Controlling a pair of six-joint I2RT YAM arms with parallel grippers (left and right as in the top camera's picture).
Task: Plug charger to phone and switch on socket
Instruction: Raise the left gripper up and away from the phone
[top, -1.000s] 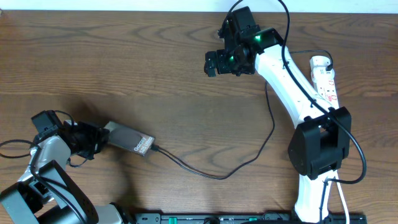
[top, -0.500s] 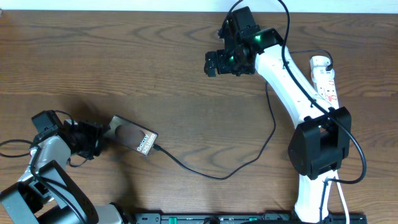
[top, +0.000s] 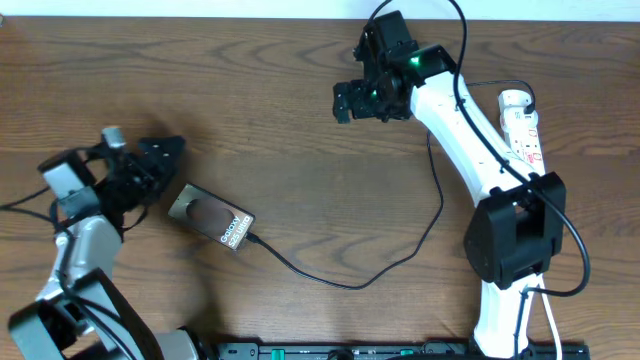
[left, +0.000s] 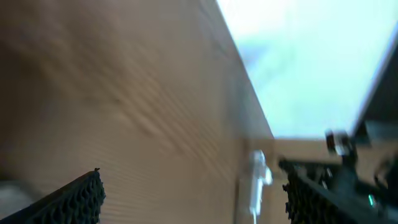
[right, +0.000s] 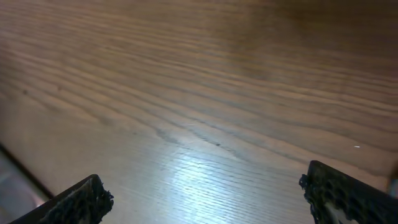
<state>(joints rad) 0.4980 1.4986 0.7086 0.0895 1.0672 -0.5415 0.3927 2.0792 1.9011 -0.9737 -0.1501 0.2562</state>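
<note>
The brown phone (top: 210, 217) lies flat on the table at the left, lettering up. The thin black charger (top: 350, 284) meets the phone's right end, loops across the table and climbs toward the right arm. The white socket (top: 522, 124) lies at the far right, partly behind that arm. My left gripper (top: 160, 165) is open just up-left of the phone and apart from it. In the blurred left wrist view my left gripper (left: 193, 199) frames wood, a white shape and pale wall. My right gripper (top: 343, 102) hovers open at the top centre. In its wrist view my right gripper (right: 208, 199) has bare table between its fingers.
The right arm's white links (top: 470, 130) and black base (top: 512, 240) cover the right side, beside the socket. A black rail (top: 380, 350) runs along the front edge. The left wrist view shows a blurred white shape (left: 258, 180) far off and a pale wall (left: 305, 56) beyond the table edge.
The left gripper opened, let go of the phone and swung up and away from it. The phone settled flat, shifted slightly right. The right arm stayed put.
</note>
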